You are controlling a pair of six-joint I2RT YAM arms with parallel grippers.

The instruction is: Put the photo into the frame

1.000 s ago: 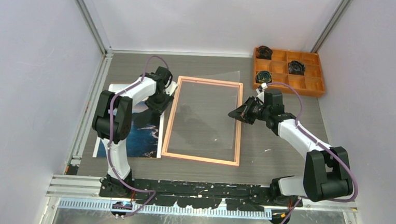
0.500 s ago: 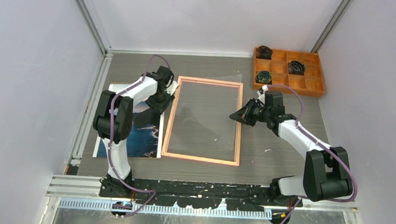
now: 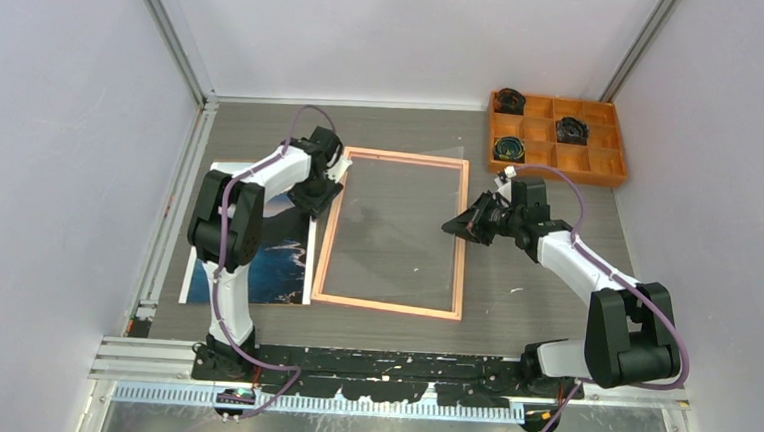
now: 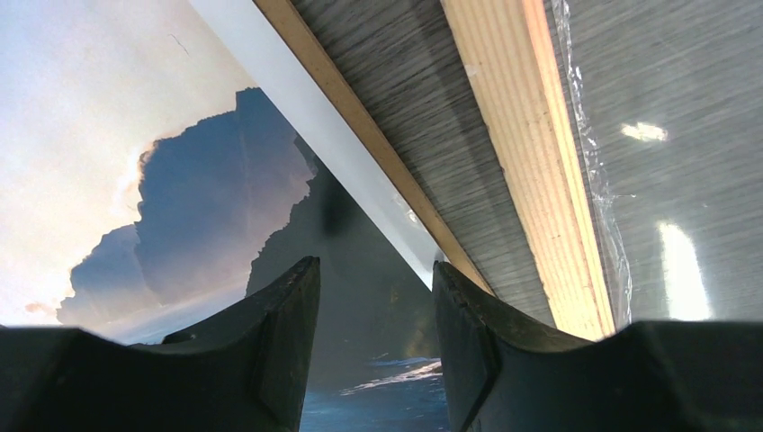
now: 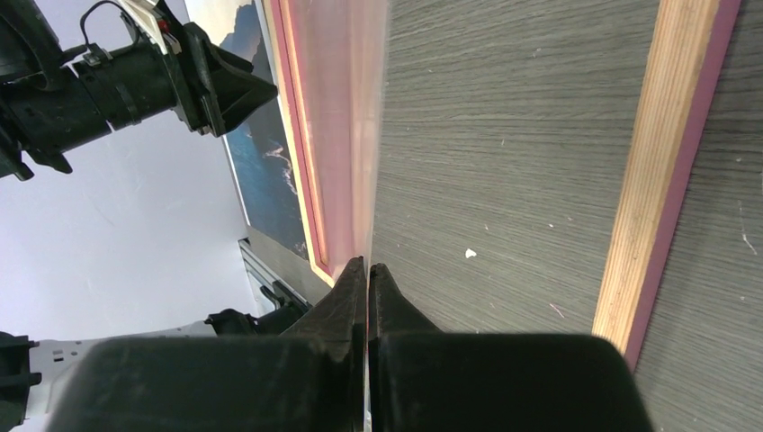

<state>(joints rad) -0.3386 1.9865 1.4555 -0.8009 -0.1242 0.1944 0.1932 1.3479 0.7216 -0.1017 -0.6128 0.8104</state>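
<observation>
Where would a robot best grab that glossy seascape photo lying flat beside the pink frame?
Grip the glossy seascape photo by its white-bordered right edge, from above with the open left gripper. It lies flat, so probably only an edge offers purchase, and this one lies bare beside the pink frame.

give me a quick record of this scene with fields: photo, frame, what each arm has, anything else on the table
photo: flat on the table, left of the frame, not yet in it
frame: flat at table centre
clear sheet: over the frame, pinched at its right edge
left end effector: open, above the photo's right edge
right end effector: shut on the clear sheet
orange tray: far right corner, dark items in some compartments
</observation>
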